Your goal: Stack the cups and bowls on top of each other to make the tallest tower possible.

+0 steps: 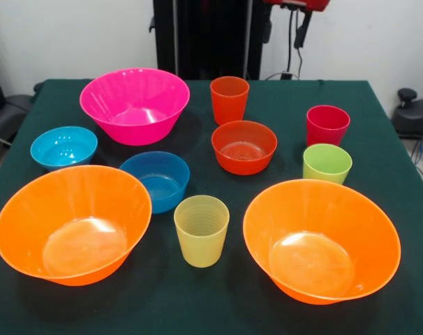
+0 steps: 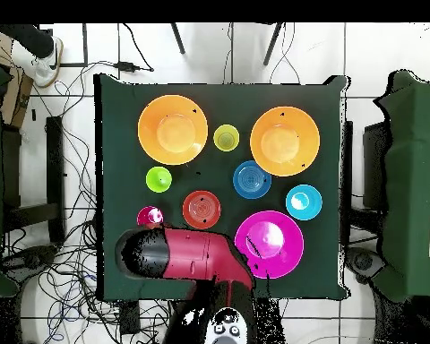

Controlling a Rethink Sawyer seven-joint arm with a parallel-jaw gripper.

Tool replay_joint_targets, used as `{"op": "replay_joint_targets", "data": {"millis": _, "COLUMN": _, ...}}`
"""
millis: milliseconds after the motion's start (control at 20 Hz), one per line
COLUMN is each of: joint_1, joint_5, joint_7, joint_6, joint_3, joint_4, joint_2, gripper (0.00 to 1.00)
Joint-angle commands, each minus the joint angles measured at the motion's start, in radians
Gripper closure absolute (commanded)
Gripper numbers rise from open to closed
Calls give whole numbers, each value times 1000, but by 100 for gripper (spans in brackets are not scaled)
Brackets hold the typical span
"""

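Front view, left to right: two orange bowls [image 1: 72, 223] [image 1: 322, 241] sit near, the cups [image 1: 202, 230] between and behind. All look light, stiff, slick plastic; best pinched at the rim. Gripper state: open.

we counted ten pieces. six were bowls: two large orange bowls [image 1: 73, 223] [image 1: 321, 239], one large pink bowl [image 1: 135, 105], one red-orange bowl [image 1: 243, 146], one light blue bowl [image 1: 63, 147] and one darker blue bowl [image 1: 156, 180]. four were cups: one orange cup [image 1: 229, 100], one red cup [image 1: 327, 125], one green cup [image 1: 327, 163], one yellow cup [image 1: 201, 229].
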Motion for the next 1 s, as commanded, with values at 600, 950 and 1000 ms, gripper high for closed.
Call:
{"op": "replay_joint_targets", "data": {"millis": 600, "joint_1": -74, "joint_5": -19, "joint_7": 95, "joint_6": -93, "joint_3": 81, "joint_4": -180, "joint_2": 267, "gripper": 0}}
{"op": "replay_joint_targets", "data": {"millis": 950, "joint_1": -68, "joint_5": -15, "joint_7": 111, "joint_6": -165, "joint_3": 83, "joint_4": -242, "joint_2": 356, "gripper": 0}}
{"op": "replay_joint_targets", "data": {"millis": 1000, "joint_1": -65, "joint_5": -11, "joint_7": 117, "joint_6": -176, "joint_3": 83, "joint_4": -249, "joint_2": 368, "gripper": 0}}
